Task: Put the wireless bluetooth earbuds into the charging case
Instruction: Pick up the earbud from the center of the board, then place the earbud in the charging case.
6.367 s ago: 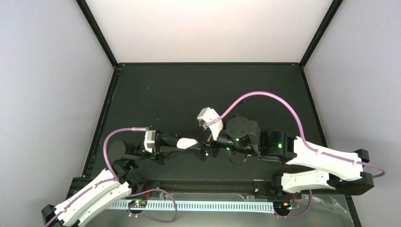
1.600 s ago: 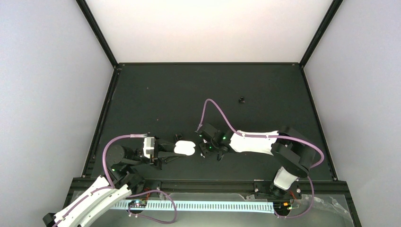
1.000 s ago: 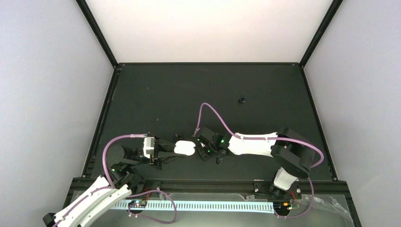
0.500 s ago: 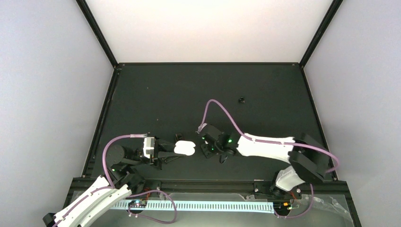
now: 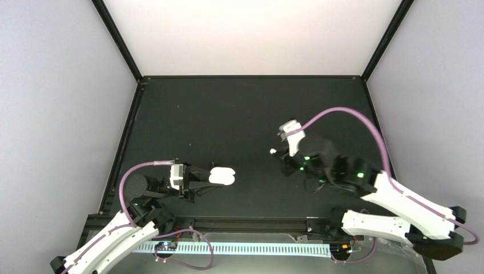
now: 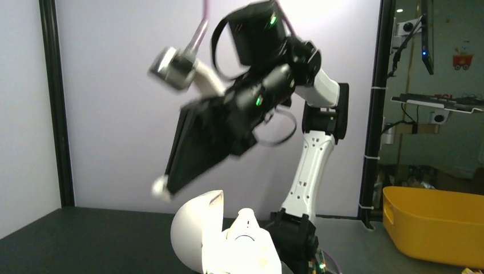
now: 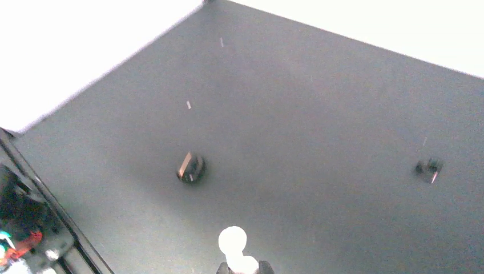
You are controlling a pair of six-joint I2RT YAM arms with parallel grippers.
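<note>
My left gripper (image 5: 212,178) is shut on the charging case (image 5: 224,176), a glossy white oval held low at the table's near left. In the left wrist view the case's lid (image 6: 194,231) stands open, and a white rounded piece (image 6: 246,221) sits up in its base. My right gripper (image 5: 278,154) hangs in the air right of the case, well apart from it. It is shut on a tiny white earbud (image 5: 273,152), which sticks out past the fingertips (image 7: 261,266) as a bright bean (image 7: 233,241). The same earbud (image 6: 160,187) shows above the lid in the left wrist view.
A small black squarish object (image 7: 192,168) lies on the dark table (image 5: 228,114) below the right gripper. Another small black bit (image 7: 428,168) lies farther right. Black frame rails (image 5: 122,148) edge the table.
The right arm has risen from beside the case and swung back and to the right, carrying the white earbud. The left gripper and the case have stayed put.
</note>
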